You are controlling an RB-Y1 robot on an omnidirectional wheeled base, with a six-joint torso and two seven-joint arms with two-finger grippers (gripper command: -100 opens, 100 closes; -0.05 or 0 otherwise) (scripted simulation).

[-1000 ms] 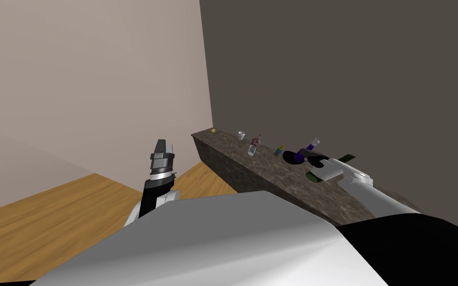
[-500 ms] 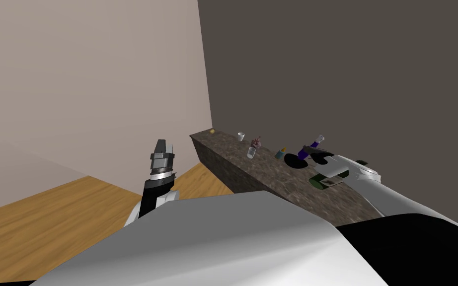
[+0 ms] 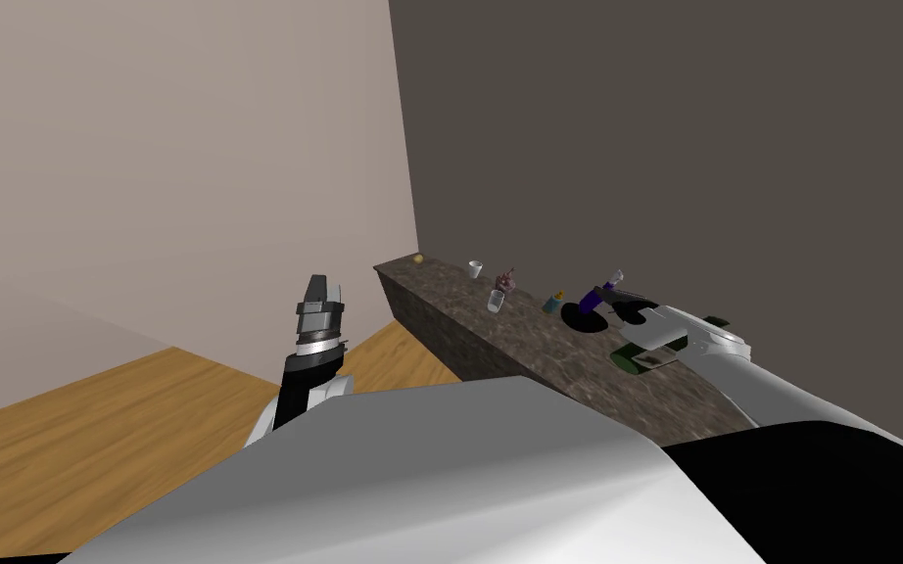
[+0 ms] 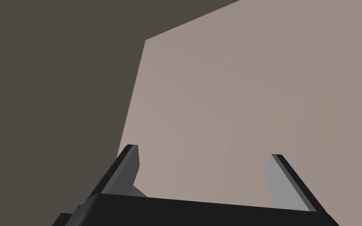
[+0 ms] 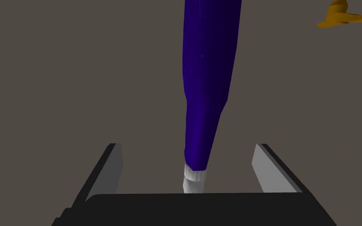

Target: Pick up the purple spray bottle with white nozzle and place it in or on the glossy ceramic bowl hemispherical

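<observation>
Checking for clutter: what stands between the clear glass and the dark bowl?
A small teal bottle stands between glass and bowl, seen in the head view.

White right forearm (image 3: 745, 380), dark joints; end effector (image 5: 187, 146) dark box, grey blade fingers (image 5: 266, 169).

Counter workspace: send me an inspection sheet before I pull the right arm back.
Surface: dark mottled counter along the dark wall.
Job's things: purple spray bottle tilted, lower end at the black bowl, white nozzle toward the right arm; cannot tell if it rests fully inside.
Clutter: small yellow thing, white cup, glass, small teal bottle, dark green item partly under the right arm.
End effectors: right end effector open, fingers either side of the bottle's neck, not touching; left end effector open, empty, raised beside the counter's end.
Cables: nothing seen.
Surroundings: beige wall, wood floor.
</observation>
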